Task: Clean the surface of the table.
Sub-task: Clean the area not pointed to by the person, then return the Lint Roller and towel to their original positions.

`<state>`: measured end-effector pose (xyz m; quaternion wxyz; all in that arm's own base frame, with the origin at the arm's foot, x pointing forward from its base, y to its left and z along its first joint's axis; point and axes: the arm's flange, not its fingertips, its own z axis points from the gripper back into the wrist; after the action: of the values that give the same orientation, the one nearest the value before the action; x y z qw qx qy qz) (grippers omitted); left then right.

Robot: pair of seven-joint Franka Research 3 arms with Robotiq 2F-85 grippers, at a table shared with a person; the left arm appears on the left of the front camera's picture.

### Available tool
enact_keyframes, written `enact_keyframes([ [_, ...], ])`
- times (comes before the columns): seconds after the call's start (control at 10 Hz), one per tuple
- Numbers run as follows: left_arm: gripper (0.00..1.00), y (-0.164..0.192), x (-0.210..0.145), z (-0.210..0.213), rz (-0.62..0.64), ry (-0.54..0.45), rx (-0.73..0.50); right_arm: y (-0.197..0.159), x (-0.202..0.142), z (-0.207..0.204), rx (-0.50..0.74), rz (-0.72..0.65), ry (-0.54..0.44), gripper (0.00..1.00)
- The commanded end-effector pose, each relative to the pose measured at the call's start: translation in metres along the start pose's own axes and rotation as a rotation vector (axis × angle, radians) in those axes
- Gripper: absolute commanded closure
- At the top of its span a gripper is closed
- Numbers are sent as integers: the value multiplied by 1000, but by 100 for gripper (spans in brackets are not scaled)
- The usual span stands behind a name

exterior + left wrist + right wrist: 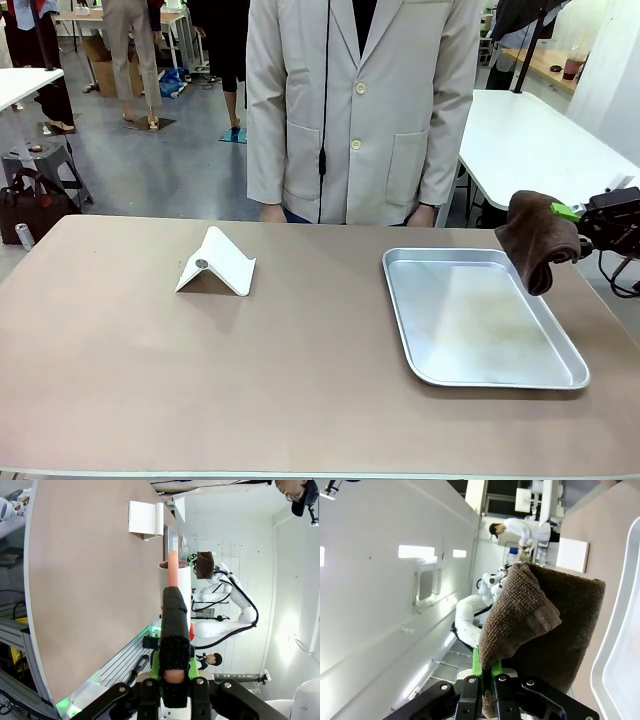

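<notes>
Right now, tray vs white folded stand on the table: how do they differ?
The tray is shiny silver metal; the white folded stand is matte white. The tray lies flat with a low rim; the stand is bent into a tent. The tray is far larger and sits to the robot's right, the stand left of centre. Both rest on the table.

A robotics lab in an open work hall.
A person in a pale lab coat (365,110) stands at the far side of the taupe counter (150,380). Behind are a grey hard floor (170,165), white-topped tables (545,145), cardboard boxes (108,72) and other people (130,50) standing about. The left wrist view shows aluminium frame rails (20,640) beside the counter and a white robot arm (220,629). In the right wrist view another person in a white coat (525,530) works farther off.
</notes>
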<state>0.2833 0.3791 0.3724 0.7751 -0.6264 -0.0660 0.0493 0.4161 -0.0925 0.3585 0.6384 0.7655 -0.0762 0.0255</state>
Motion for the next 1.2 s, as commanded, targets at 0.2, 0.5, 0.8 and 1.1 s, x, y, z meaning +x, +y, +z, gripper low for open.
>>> enact_keyframes([
  [0.2, 91, -4, -3, -2, 11, 0, -1, 5, 3, 0, 23, 12, -11, 100],
  [0.5, 91, -4, -3, -2, 11, 0, -1, 5, 3, 0, 23, 12, -11, 100],
  [0.8, 91, -4, -3, -2, 11, 0, -1, 5, 3, 0, 23, 12, -11, 100],
  [1.1, 78, -12, 3, -14, 9, -7, 23, 3, 5, -20, -34, 14, 15, 93],
])
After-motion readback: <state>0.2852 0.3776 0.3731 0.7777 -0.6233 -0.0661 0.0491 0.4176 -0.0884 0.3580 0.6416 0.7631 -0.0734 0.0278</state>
